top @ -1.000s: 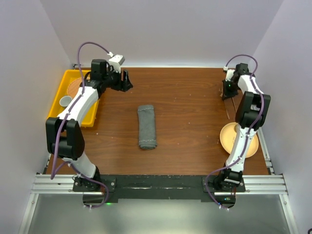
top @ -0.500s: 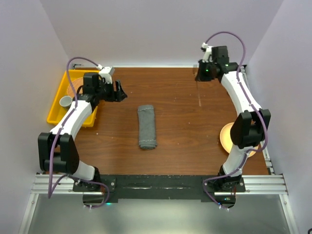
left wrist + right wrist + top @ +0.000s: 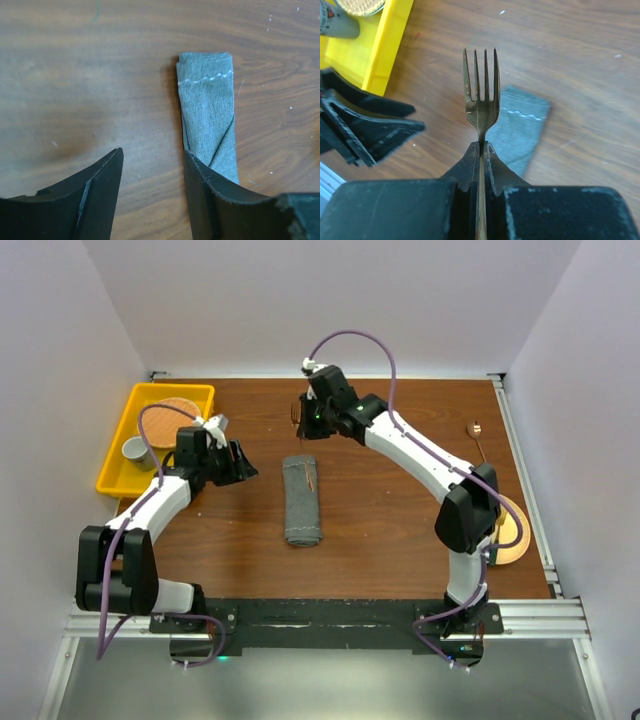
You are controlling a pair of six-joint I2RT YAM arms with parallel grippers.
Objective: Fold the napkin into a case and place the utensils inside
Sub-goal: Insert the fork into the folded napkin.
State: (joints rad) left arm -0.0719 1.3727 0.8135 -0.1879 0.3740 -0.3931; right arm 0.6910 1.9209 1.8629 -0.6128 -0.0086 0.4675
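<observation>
Arm bases bottom of the top view, at the near edge of the brown wood bench (image 3: pixel 380 510). Round yellow-orange plate (image 3: pixel 508 548) lower right, partly hidden behind the right arm. Case (image 3: pixel 301 502) at centre: dark grey cloth folded into a long narrow strip, flat on the bench, long axis running near to far, light stitched hem across one end in the left wrist view. Left tool (image 3: pixel 240 462) left of centre, just left of the case's far half, aimed at it; jaws apart, nothing between them but bare wood. In the left wrist view one finger (image 3: pixel 210 200) overlapping the case's lower edge in the picture, touching or not: cannot tell. Right arm reaching across from lower right to upper centre; right tool (image 3: pixel 481 146) just beyond the case's far end, jaws clamped tight on the neck of a copper fork (image 3: pixel 481 100), four tines pointing out ahead, grey cloth lower right of the tines in the right wrist view. Second utensil (image 3: pixel 476 432), copper with a small round head, lying alone on the bench upper right, well apart from the case. Yellow tray (image 3: pixel 175 387) upper left, holding a grey cup (image 3: pixel 134 450) and a round woven disc (image 3: pixel 180 410).
</observation>
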